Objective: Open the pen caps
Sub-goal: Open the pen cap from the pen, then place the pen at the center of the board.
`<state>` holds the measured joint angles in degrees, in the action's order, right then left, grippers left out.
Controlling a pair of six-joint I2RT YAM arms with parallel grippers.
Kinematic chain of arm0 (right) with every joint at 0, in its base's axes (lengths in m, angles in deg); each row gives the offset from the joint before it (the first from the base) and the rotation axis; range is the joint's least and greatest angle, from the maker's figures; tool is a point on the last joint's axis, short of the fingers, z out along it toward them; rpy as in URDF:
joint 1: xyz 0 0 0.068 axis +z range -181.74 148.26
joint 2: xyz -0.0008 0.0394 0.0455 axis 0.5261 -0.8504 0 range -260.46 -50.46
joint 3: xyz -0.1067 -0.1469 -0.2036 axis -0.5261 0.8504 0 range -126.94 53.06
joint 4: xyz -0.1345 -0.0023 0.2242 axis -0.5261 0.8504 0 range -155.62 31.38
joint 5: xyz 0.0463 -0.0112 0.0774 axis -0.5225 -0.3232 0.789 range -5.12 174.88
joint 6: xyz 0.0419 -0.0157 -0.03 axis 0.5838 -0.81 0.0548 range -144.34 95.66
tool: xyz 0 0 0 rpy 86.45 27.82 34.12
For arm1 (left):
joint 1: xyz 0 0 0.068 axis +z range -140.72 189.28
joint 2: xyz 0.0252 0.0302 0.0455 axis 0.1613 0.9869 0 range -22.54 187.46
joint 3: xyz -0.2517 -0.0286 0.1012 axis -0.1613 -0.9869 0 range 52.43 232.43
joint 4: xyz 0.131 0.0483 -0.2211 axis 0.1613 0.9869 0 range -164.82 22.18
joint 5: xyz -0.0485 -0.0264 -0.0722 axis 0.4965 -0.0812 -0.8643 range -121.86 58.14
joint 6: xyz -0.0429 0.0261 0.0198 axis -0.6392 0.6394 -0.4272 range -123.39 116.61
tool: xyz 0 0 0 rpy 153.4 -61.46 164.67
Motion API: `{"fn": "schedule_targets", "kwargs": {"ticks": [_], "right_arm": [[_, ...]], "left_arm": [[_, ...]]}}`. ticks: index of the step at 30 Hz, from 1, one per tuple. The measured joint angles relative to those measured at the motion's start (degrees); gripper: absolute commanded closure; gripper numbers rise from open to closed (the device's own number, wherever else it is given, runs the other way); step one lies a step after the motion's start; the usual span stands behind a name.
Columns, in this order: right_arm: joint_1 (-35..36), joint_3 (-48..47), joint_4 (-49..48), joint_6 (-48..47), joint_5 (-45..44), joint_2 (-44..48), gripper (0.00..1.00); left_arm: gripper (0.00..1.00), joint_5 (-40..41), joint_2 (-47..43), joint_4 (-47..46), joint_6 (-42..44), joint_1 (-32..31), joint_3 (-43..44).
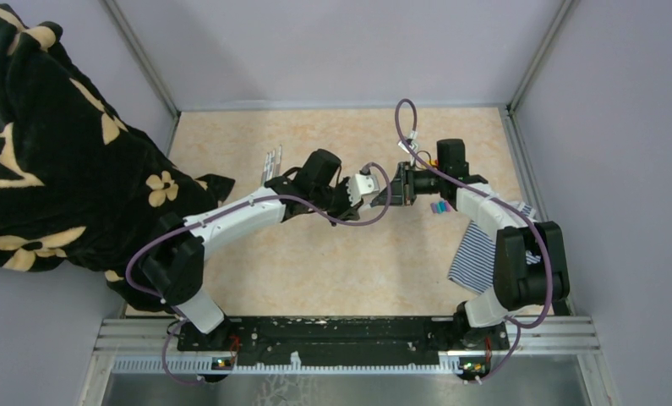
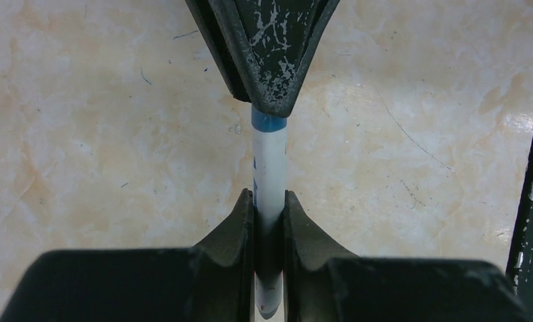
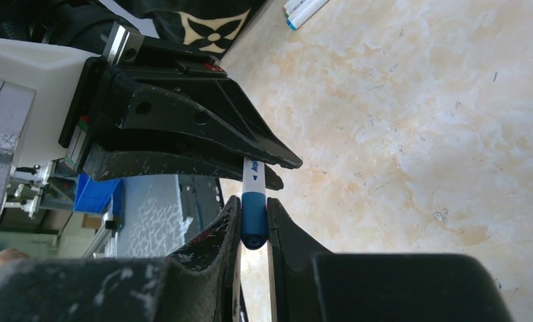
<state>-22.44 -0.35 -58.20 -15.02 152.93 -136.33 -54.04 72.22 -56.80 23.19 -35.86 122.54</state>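
My left gripper is shut on the white barrel of a pen and holds it above the table. My right gripper is shut on that pen's blue cap; the cap sits on the barrel's end. The two grippers meet tip to tip over the middle of the table, left and right. Several other white pens lie side by side at the far left, also in the right wrist view. Loose caps lie to the right of my right gripper.
A blue-and-white striped cloth lies at the right under my right arm. A black cloth with cream flowers hangs over the left wall. Metal frame posts stand at the far corners.
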Motion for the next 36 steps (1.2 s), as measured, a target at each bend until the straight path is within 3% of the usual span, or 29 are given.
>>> {"fn": "schedule_targets", "kwargs": {"ticks": [9,17,25,36], "right_arm": [[-0.07,0.0,-1.03,-0.09,-0.42,0.0,1.0],[-5.42,-0.02,-1.42,1.16,-0.61,0.22,1.0],[-5.33,-0.02,-1.44,1.27,-1.03,0.94,1.0],[-5.33,0.04,-1.66,1.11,-3.19,1.95,1.0]], "left_arm": [[1.0,-0.94,0.35,-0.94,0.39,1.05,-0.37],[1.0,12.87,-2.64,1.11,1.38,5.42,-9.05],[1.0,14.21,-5.11,1.68,0.87,6.6,-10.25],[1.0,12.11,-5.49,4.37,-4.63,21.07,-9.81]]}}
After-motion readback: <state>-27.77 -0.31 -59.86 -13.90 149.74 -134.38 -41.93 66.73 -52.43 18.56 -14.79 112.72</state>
